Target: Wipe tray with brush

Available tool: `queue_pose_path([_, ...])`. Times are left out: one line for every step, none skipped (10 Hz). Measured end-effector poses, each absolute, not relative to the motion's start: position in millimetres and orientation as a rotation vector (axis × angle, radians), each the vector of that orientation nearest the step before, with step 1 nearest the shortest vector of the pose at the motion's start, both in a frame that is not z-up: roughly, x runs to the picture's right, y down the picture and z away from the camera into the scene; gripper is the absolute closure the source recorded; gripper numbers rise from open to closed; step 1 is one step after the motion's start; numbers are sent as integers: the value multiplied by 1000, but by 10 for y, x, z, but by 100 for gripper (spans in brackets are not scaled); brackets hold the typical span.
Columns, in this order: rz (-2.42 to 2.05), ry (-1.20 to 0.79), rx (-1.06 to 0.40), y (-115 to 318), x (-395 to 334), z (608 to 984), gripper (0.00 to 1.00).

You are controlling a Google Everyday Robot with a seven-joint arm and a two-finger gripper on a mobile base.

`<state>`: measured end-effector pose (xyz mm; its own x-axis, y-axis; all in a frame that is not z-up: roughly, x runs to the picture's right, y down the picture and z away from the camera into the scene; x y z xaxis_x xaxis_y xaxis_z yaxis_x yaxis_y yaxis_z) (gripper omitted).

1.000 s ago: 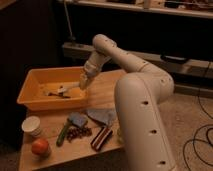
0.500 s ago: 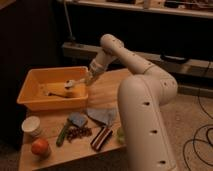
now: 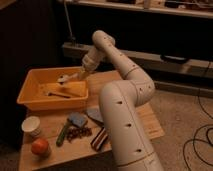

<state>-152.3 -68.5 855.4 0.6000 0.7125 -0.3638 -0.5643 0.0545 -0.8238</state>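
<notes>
While the arm is reaching across the table (image 3: 150,125), we are logging the gripper (image 3: 81,73) at the 2 o'clock corner of the yellow tray (image 3: 50,102), hovering just above its rim. It is looking clenched on the brush (image 3: 65,78), whose pale end is sticking out toward 9 o'clock over the tray floor. A dark object (image 3: 60,93) is lying inside the tray at 6 o'clock from the brush; we cannot tell what it is. We are judging the brush light, stiff in the handle and soft at the bristles, so a hold at the handle end is suiting a sweeping stroke. We are expecting the tray to slide if pressed hard.
</notes>
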Motion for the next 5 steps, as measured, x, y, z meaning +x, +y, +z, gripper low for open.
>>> queue_pose_path([1009,-161,-1153,-690,-1531,8576,100])
queue_pose_path([1077,-178,-1135,-683,-1504,8593,100])
queue_pose_path([1152,-213,-1119,-675,-1469,8576,100])
queue_pose_path([1274,-285,-1100,-641,-1343,8564,100])
queue_pose_path([1318,-319,-1099,-628,-1321,8549,100])
